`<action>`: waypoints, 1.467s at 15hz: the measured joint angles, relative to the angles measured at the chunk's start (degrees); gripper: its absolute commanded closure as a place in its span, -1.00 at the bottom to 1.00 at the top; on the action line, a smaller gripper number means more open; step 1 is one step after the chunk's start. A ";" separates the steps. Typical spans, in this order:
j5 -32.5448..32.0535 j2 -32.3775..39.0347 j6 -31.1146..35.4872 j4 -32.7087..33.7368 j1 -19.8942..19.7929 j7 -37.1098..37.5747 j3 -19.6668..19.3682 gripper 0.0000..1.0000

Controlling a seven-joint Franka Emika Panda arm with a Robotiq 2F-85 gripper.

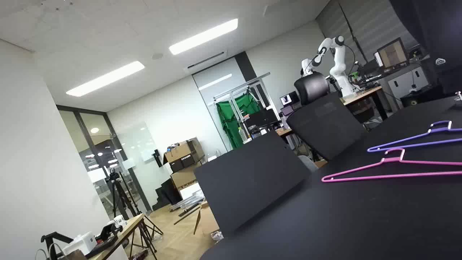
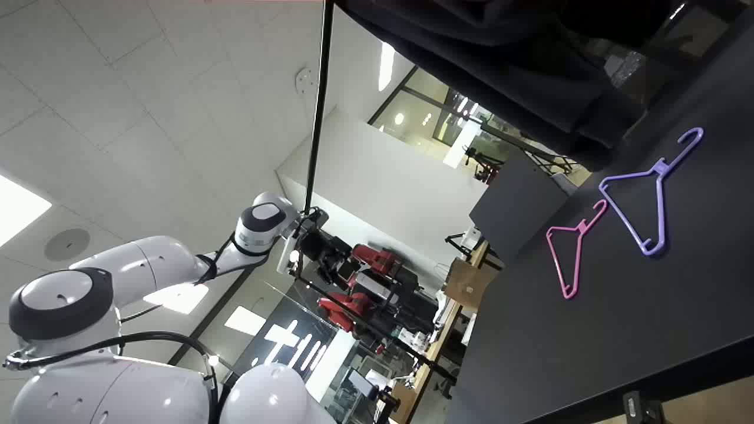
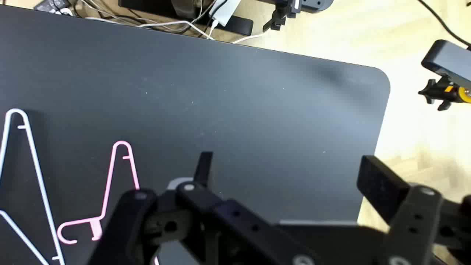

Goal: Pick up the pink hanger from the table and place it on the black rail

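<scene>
We saw the pincer (image 3: 289, 171) spread wide with nothing between its fingers (image 3: 381, 187), well above the worktop (image 3: 272, 110). The pink hanger (image 2: 582, 227) lay flat on that surface, its hook just beside the violet hanger (image 2: 661, 169); whether they touched, we could not tell. That closeness worried us most: in lifting, the hook could snag its neighbour and drag it along. The hanger looked thin and low, so we judged that a grasp a little too high would miss it, and one too low would press into the worktop. In the wrist view the pincer hid part of the outline, which could spoil the aim. Held off-centre, the hanger would probably swing, and its hook could slide past what we took for the black rail (image 2: 318, 100) in an exterior view; we could not judge how near the arm (image 2: 159, 260) stood to it.

As for writing, the cardboard boxes (image 1: 179, 153) carried print too blurred for us to read. A pale mark (image 1: 440, 61) on dark cloth (image 1: 438, 29) might have been a logo, but we made out no letters.
</scene>
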 measured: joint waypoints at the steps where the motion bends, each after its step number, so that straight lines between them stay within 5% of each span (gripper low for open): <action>1: 0.00 0.06 0.09 0.00 -0.01 0.00 0.00 -1.00; 13: -0.30 0.17 0.40 -0.06 -0.10 -0.61 -0.03 -1.00; 22: -8.19 10.95 17.11 -5.52 -8.03 -8.22 -7.49 -1.00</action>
